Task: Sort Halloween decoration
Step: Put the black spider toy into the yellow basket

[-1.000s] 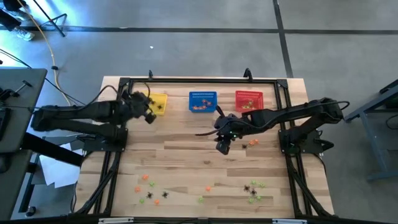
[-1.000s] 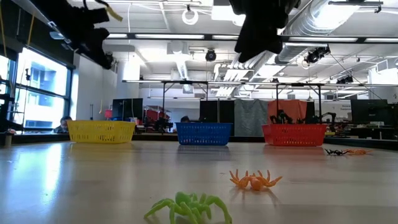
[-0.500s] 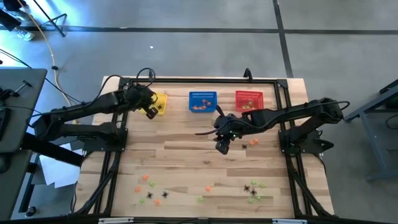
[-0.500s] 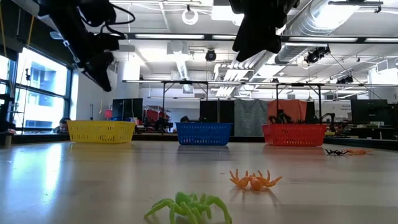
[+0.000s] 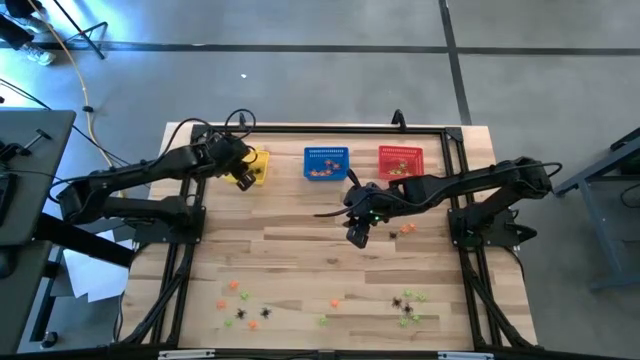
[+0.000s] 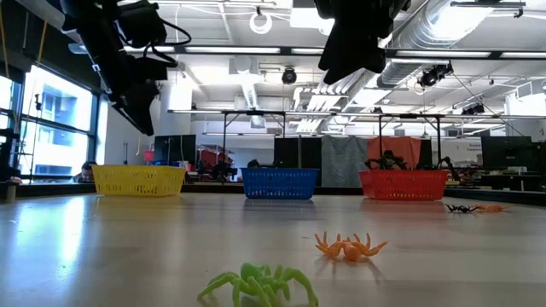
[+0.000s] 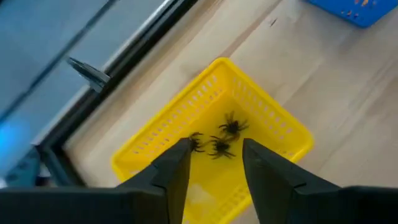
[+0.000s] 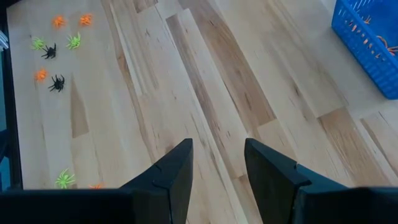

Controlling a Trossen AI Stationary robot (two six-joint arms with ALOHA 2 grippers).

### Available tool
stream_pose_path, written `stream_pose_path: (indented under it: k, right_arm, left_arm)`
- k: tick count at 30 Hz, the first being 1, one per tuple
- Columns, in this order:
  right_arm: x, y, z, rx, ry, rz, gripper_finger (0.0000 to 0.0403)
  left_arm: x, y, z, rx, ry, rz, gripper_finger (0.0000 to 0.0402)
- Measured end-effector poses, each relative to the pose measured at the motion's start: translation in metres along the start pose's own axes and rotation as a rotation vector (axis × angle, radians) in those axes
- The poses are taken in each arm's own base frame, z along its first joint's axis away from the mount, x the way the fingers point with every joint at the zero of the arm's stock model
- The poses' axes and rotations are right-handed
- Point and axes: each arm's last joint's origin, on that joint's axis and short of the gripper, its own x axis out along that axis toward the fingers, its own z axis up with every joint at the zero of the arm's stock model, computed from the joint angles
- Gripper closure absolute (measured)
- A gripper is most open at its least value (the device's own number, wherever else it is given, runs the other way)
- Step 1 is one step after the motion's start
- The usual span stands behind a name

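Since before, left gripper (image 7: pixel 214 163) (empty) unclenched.

The table (image 5: pixel 300 250) is made of pale wooden planks and has a black metal frame (image 5: pixel 320 128) running along its edges. It stands on a grey concrete floor (image 5: pixel 300 70) crossed by dark seam lines. Beside the table, on the floor, lie some white sheets of paper (image 5: pixel 85 272), and a yellow cable (image 5: pixel 92 120) trails nearby. Beyond the table opens a large workshop hall: a white ceiling with strip lights (image 6: pixel 213 49), silver ventilation ducts (image 6: pixel 444 34) and a round lamp (image 6: pixel 261 21). A tall window (image 6: pixel 55 128) lets in daylight. Farther back stand black-framed workbenches (image 6: pixel 256 136) and dark screens (image 6: pixel 503 153).
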Motion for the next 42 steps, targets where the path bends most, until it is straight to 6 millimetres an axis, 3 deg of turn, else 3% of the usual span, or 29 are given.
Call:
stream_pose_path:
  k: [5, 10, 18, 24, 30, 36, 42]
  right_arm:
    - [0.0, 0.0, 0.0, 0.0, 0.0, 0.0, 0.026]
    - [0.0, 0.0, 0.0, 0.0, 0.0, 0.0, 0.026]
    - [0.0, 0.0, 0.0, 0.0, 0.0, 0.0, 0.026]
    - [0.0, 0.0, 0.0, 0.0, 0.0, 0.001, 0.026]
    - [0.0, 0.0, 0.0, 0.0, -0.001, 0.0, 0.026]
    - [0.0, 0.0, 0.0, 0.0, -0.003, 0.002, 0.026]
    - [0.0, 0.0, 0.0, 0.0, -0.003, 0.002, 0.026]
  left_arm:
    - [-0.002, -0.01, -0.001, -0.027, 0.024, -0.272, 0.0264]
    - [-0.013, -0.042, -0.012, -0.046, 0.121, -0.608, 0.0271]
    - [-0.034, -0.12, -0.08, -0.033, 0.306, -0.867, 0.0275]
    - [-0.075, -0.155, -0.113, -0.033, 0.148, -1.057, 0.0275]
    - [-0.101, -0.172, -0.138, 0.005, 0.036, -1.136, 0.0275]
    - [-0.096, -0.196, -0.165, 0.122, 0.09, -1.08, 0.0275]
    - [-0.095, -0.23, -0.172, 0.367, 0.065, -1.051, 0.0275]
